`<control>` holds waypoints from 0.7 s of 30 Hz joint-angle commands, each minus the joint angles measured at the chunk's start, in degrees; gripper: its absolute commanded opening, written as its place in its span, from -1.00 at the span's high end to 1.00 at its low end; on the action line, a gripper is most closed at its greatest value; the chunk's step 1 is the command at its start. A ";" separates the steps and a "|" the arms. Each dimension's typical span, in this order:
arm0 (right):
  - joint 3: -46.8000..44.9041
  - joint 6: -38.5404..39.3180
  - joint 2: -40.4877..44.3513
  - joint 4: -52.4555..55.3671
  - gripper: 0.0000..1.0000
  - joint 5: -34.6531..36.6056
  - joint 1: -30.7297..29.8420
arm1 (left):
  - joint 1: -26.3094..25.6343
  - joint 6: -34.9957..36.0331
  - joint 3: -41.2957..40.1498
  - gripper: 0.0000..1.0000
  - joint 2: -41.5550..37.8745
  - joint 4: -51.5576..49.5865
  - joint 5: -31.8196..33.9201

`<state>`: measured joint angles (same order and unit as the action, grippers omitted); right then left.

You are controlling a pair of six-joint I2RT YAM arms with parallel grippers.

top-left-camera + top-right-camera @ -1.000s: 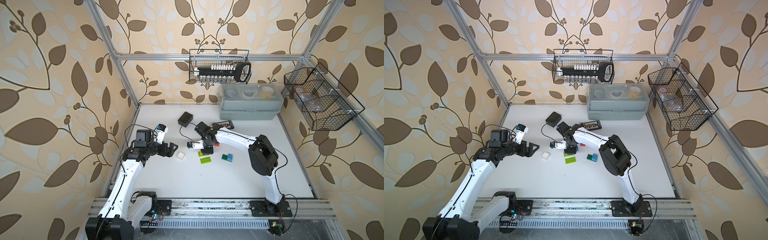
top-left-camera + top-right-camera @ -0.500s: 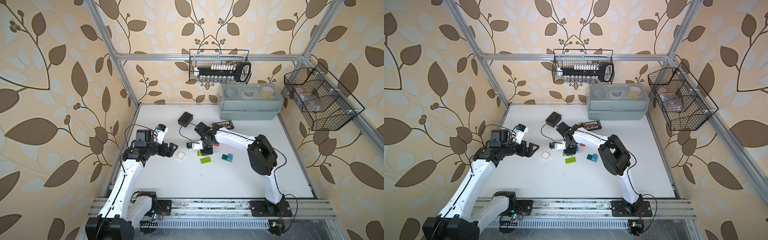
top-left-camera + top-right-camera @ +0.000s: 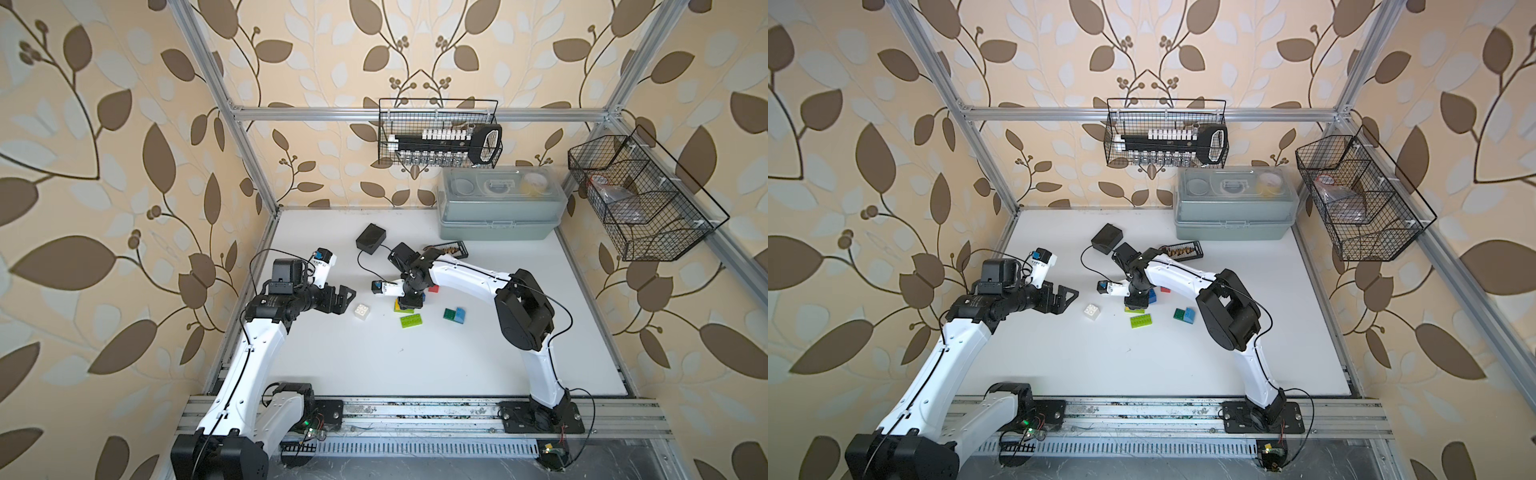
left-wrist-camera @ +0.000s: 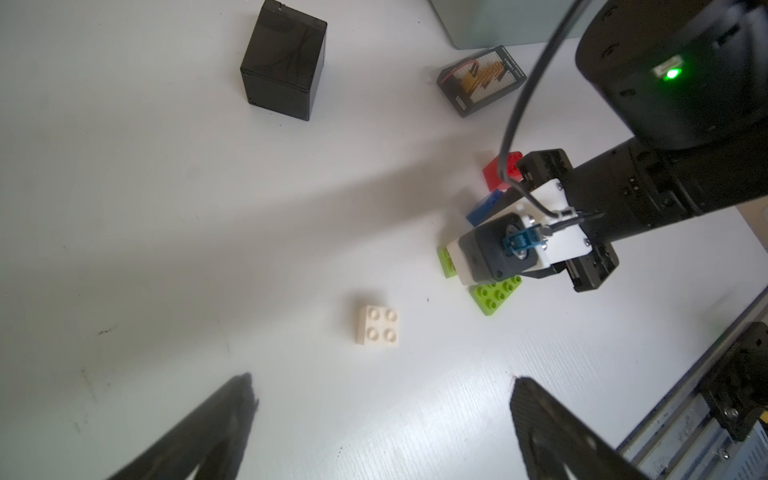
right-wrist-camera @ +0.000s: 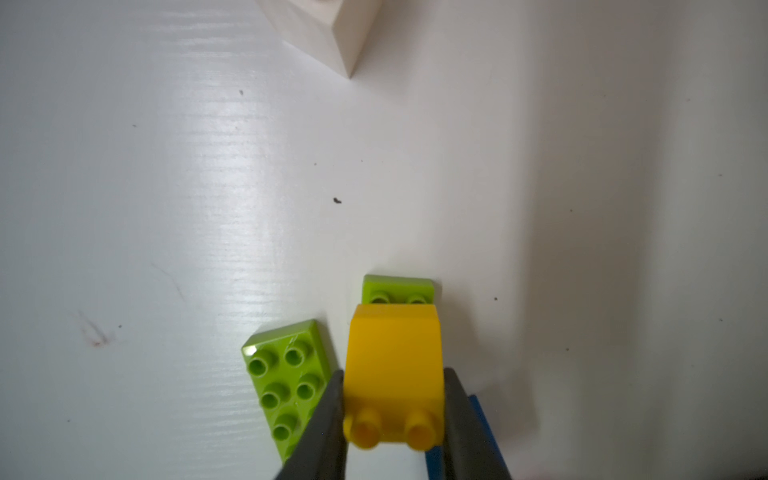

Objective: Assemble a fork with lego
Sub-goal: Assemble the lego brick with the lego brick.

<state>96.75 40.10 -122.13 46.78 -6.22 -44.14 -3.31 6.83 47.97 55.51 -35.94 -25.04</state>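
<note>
Motion is barely showing against the frames from a second ago: both arms are sitting where they were, and every loose brick is lying in the same spot. Your right gripper [image 5: 395,374] is still pinching the yellow brick [image 5: 392,361] by its two sides, fingers pressed onto it, studs toward the wrist camera. The brick's far edge is meeting the studded top of a lime oblong [image 5: 397,289] lying on the table [image 3: 374,365]. Whether the two are clicking together you cannot tell. No fork is standing yet, and the pieces are lying scattered around that gripper. Crowding it, the second lime oblong [image 5: 286,386] is lying just beside one finger. The blue brick [image 3: 1152,296] is sitting just beside the other, and the red brick [image 4: 496,170] is lying a little beyond the blue one. The dark-green brick [image 3: 449,313] and light-blue brick [image 3: 460,314] are touching each other, apart from the cluster on the side toward the right arm's base. The white brick [image 3: 362,311] is resting alone between the two grippers. Your left gripper [image 4: 382,380] is hovering near it with fingers spread wide and gripping nothing. In the left wrist view, the right arm's camera housing is covering most of the yellow brick and part of both lime pieces. Farther back, the black box [image 3: 371,237] and the small black tray [image 3: 451,249] are sitting behind the right arm's wrist. The grey lidded case [image 3: 498,208] is standing against the back wall, well apart from the bricks.
</note>
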 commanded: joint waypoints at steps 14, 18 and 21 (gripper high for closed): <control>-3.37 -5.73 -1.28 -0.89 1.00 1.83 -0.69 | 0.59 0.55 0.55 -0.98 0.30 0.61 -0.36; -5.17 -5.94 -0.71 -1.23 1.00 2.67 -0.64 | 0.58 0.46 0.55 -0.98 0.46 0.69 -0.41; -6.85 -5.99 -0.57 -1.43 1.00 2.91 -0.51 | 0.59 0.46 0.51 -0.98 0.39 0.62 -0.36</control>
<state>93.41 35.29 -121.32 42.74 -5.15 -44.62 -3.31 6.85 47.94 55.96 -35.92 -25.04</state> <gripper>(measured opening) 0.286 0.989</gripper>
